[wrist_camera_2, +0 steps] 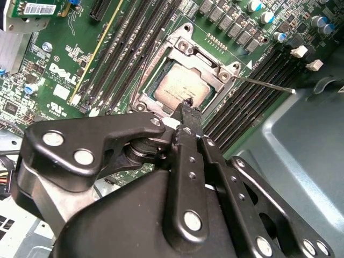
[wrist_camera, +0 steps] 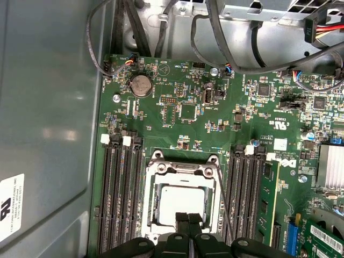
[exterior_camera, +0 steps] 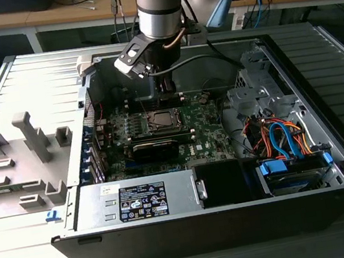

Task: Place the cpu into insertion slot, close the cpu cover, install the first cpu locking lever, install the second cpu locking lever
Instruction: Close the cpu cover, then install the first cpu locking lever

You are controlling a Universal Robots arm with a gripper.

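The grey ribbed surface is carrying an open computer case lying on its side. In the exterior view the arm is coming down from twelve o'clock into the case, over the green motherboard. Also in that view, a bundle of orange and blue cables is sitting at four o'clock from the socket.

The end effector is hanging over the socket's edge with its two black fingers pressed together, clenched and grasping nothing. Whether the tips are touching the metal below I cannot tell.

The cpu cover is lying flat as a silver frame, and the cpu is sitting inside the insertion slot, its grey top showing through the cover's window just beside the fingertips. A thin wire locking lever is standing free of the cover, reaching out over the memory slots. A round coin battery is sitting well apart from the socket.
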